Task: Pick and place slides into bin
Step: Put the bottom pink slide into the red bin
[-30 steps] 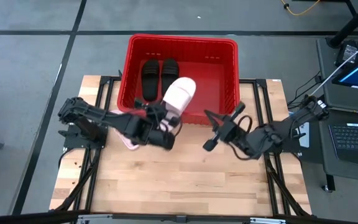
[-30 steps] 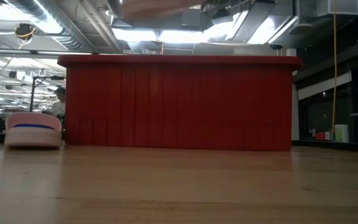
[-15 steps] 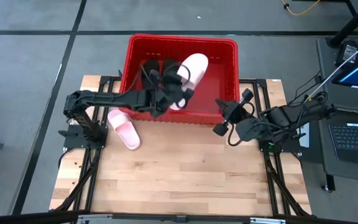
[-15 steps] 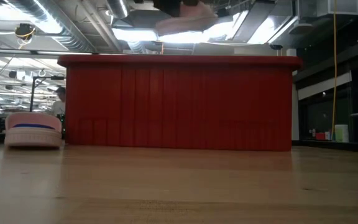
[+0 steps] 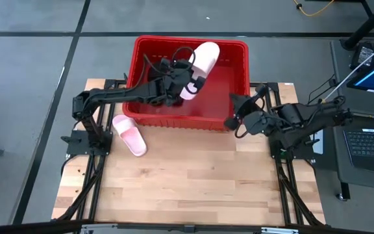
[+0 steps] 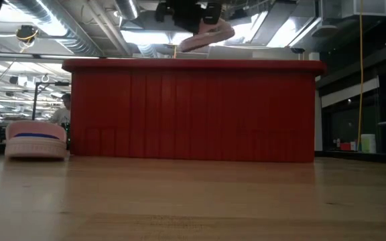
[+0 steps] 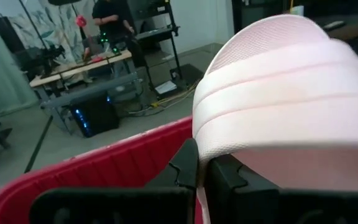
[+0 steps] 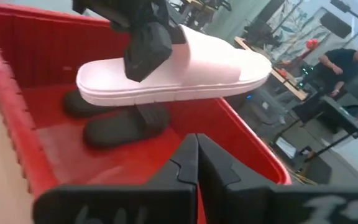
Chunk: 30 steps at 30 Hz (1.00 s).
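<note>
In the high view the table [image 5: 174, 188] fills the lower middle of the frame, a pale wooden top on a dark frame. At its left edge, a little above centre, the second pink slide [image 5: 129, 134] lies flat on the wood, just outside the bin's near left corner and touching nothing else (the low view shows it at far left, its blue stripe facing the camera).

Moving right, the left arm reaches from the middle left of the frame up and across the bin's rim. The left gripper [image 5: 188, 80] is clamped tight on the pink slide [image 5: 200, 60], which hangs tilted above the open bin, toe toward the upper centre of the frame. The low view has that slide raised clear above the rim at top centre, and the left wrist view is mostly filled by its ribbed strap.

The bin [image 5: 239, 71], bright red with ribbed walls, sits in the upper centre, its far half past the table's back edge. Inside, by its left wall, the black slides [image 8: 114, 127] lie on the floor, largely hidden under the arm from above; the right wrist view shows them beneath the held slide.

Further right, the right gripper [image 5: 230, 121] hangs just off the bin's near right corner, at centre right of the frame, its fingers pressed together with nothing between them. A laptop [image 5: 370, 143] sits at the far right edge.
</note>
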Tool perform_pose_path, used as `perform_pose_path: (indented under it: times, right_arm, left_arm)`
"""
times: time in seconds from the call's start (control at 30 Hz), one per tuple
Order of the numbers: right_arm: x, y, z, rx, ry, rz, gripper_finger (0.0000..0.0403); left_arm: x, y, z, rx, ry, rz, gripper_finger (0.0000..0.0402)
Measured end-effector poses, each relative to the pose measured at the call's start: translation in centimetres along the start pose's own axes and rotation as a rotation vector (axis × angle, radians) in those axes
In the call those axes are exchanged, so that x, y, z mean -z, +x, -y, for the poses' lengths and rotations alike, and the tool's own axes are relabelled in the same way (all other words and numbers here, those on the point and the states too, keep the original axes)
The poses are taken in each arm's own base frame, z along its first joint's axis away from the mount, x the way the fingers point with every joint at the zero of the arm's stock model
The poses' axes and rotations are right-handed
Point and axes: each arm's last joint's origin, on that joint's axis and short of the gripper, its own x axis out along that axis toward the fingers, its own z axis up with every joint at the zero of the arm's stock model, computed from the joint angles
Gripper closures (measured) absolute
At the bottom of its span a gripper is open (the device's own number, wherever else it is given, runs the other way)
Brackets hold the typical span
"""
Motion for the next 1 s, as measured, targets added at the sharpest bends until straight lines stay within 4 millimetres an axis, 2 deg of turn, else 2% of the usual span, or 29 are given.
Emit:
perform_pose_path:
  times: [0.2, 0.6, 0.8, 1.0]
  right_arm:
    - [0.0, 1.5, 0.9, 0.049, -0.037, -0.032, 0.0398]
    - [-0.3, 3.9, 2.1, -0.033, -0.034, -0.061, 0.0398]
    - [-0.2, 4.4, 2.5, -0.013, -0.025, -0.071, 0.0398]
    - [-0.2, 4.7, 2.8, -0.001, -0.021, -0.078, 0.0398]
  left_arm:
    - [0.1, 1.4, -0.2, 0.004, -0.032, 0.013, 0.0397]
    - [0.9, 3.5, -0.1, 0.009, -0.068, 0.015, 0.0397]
    - [2.2, 5.1, 0.4, -0.019, -0.132, -0.005, 0.0397]
    - [4.7, 7.0, 1.6, -0.044, -0.132, -0.041, 0.0397]
